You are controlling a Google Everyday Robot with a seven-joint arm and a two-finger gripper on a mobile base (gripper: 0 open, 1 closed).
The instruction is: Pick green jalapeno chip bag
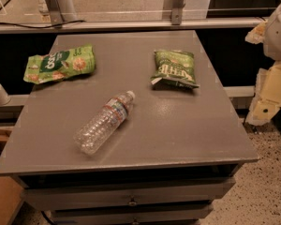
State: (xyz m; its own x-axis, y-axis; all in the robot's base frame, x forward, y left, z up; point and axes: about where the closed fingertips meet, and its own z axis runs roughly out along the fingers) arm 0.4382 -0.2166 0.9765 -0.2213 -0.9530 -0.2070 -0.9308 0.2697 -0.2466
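Note:
The green jalapeno chip bag is small, dark green and crinkled, with white block lettering. It lies flat on the grey table top, at the back right. My gripper is at the right edge of the view, off the table's right side and to the right of the bag. It is apart from the bag and touches nothing on the table.
A longer light-green pouch lies at the back left of the table. A clear plastic water bottle lies on its side near the middle, cap toward the chip bag. Drawers sit below the table's front edge; a metal rail runs behind.

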